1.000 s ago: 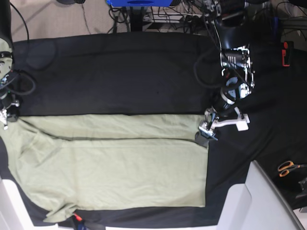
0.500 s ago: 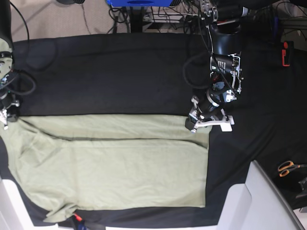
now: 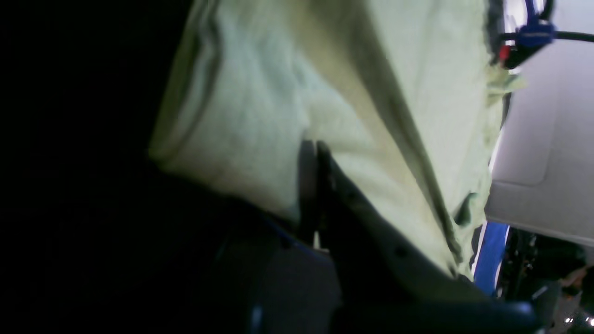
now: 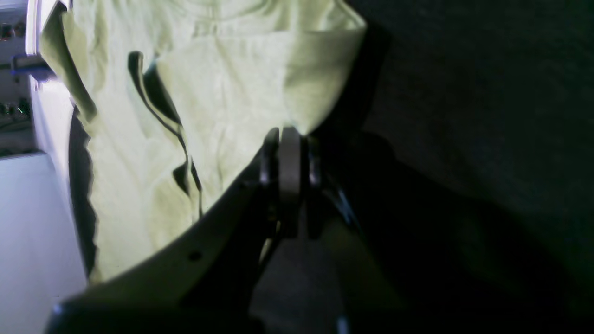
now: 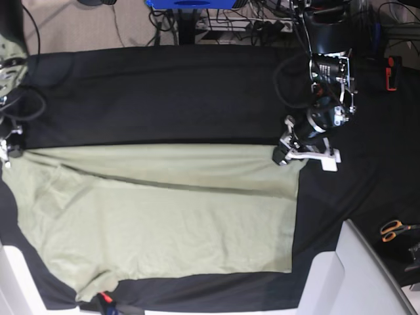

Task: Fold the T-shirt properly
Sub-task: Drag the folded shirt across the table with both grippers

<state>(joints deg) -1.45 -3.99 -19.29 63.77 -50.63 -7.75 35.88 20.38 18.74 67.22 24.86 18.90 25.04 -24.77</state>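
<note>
The T-shirt (image 5: 157, 223) lies spread across the near half of the black tablecloth (image 5: 164, 98). The left gripper (image 5: 283, 155) and right gripper (image 5: 12, 149) each clench a far corner. Uneven pulling could skew the fold or slip a corner free. No containers visible.

You are looking at a plain pale sage-green short-sleeved cotton T-shirt (image 5: 164, 216) spread sideways over the near half of the bench, its long axis running across the base view. Its far long edge is doubled over in a band, with a dark crease line running along it. The straight end lies toward that view's right; the end at its left is rumpled and slanted, with wrinkles fanning from the far corner. Both far corners look drawn taut and slightly raised.
</note>
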